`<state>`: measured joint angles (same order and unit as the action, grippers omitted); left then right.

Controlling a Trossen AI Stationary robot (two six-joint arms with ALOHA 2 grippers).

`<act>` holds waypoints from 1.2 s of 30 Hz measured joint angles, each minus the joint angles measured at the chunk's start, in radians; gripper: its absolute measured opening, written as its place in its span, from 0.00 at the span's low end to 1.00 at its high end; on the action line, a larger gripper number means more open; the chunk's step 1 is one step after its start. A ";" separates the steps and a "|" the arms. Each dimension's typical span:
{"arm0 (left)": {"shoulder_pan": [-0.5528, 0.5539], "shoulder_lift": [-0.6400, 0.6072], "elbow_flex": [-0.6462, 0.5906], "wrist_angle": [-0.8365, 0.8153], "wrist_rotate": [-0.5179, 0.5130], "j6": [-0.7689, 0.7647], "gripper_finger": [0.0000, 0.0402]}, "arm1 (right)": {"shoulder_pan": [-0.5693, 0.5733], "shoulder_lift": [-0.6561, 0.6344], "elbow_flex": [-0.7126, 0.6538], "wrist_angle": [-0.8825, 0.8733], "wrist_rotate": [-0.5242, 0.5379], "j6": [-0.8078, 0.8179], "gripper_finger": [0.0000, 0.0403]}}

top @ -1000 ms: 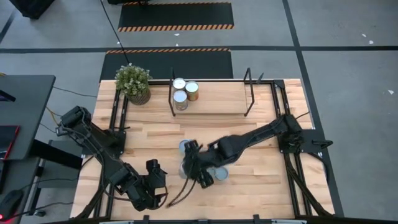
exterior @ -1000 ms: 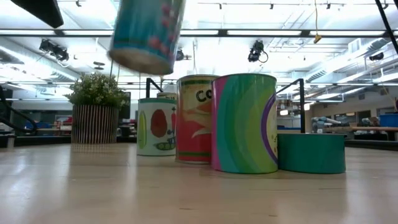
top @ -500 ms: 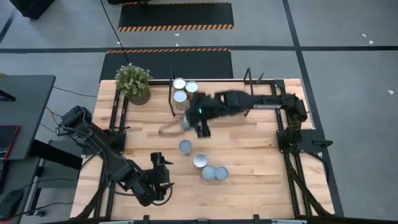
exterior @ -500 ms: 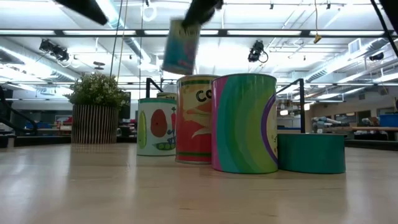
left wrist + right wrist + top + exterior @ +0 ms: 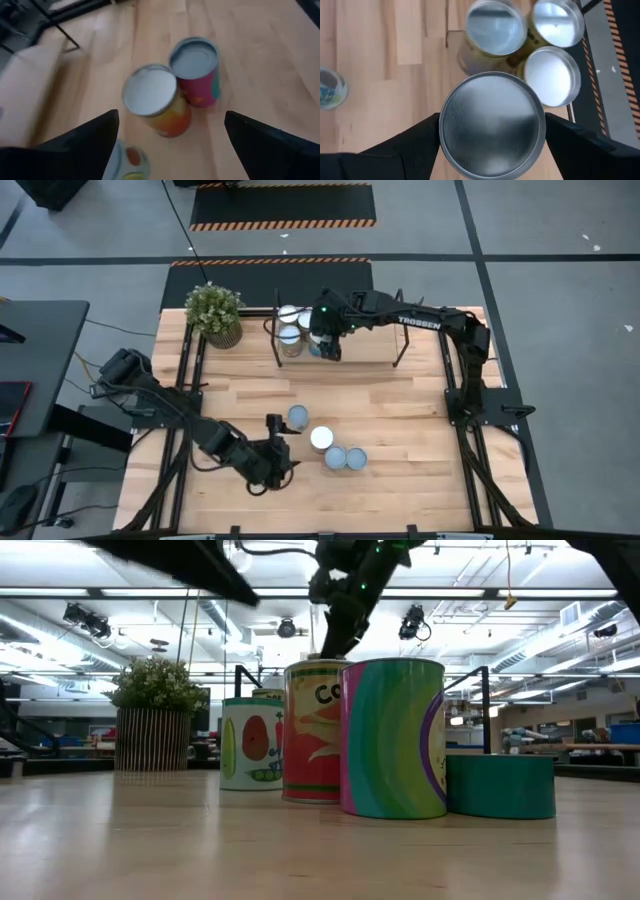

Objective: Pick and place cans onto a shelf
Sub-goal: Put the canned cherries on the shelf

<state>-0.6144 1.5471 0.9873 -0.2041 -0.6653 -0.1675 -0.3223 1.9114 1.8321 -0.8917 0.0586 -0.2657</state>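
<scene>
My right gripper [image 5: 324, 342] is over the shelf [image 5: 365, 340] at the table's far side, shut on a can with a silver top [image 5: 491, 125]. Three cans [image 5: 290, 335] stand on the shelf's left end beside it. Four more cans stand on the table near its middle: a white-topped orange one [image 5: 150, 92], a magenta one [image 5: 195, 57] and two others [image 5: 346, 458]. My left gripper [image 5: 287, 442] is open just left of this group, pointing at it and touching nothing. In the low view these table cans [image 5: 393, 737] hide the shelf. My right gripper pinches the can between its two fingers, on opposite sides of its round wall just below the top rim [image 5: 445, 131]. The fingers slant down from the table's right. The can stays upright with its top up; whether its base rests on the shelf, I cannot tell.
A potted plant [image 5: 214, 312] stands at the far left corner, beside the shelf's left black end frame [image 5: 277, 330]. The shelf's right end frame [image 5: 400, 330] leaves bare board between. Bare tabletop lies on the near right [image 5: 420, 440].
My right gripper has carried the can from above the table's middle toward the far edge and now holds it over the shelf beside the three cans. My left gripper has moved toward the table's right, closer to the group of cans, and has rolled.
</scene>
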 joint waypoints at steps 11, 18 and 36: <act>0.053 -0.253 -0.289 0.236 -0.001 0.063 0.80 | -0.048 0.003 -0.132 0.176 -0.021 -0.026 0.83; 0.082 -0.463 -0.504 0.514 -0.007 0.137 0.76 | -0.044 0.002 -0.165 0.270 -0.007 -0.045 0.83; 0.156 -0.528 -0.591 0.664 -0.031 0.096 0.76 | -0.015 0.002 -0.197 0.288 -0.001 -0.022 0.83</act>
<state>-0.4584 1.0191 0.3958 0.4596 -0.6960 -0.0714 -0.3369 1.9133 1.6348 -0.6036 0.0577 -0.2879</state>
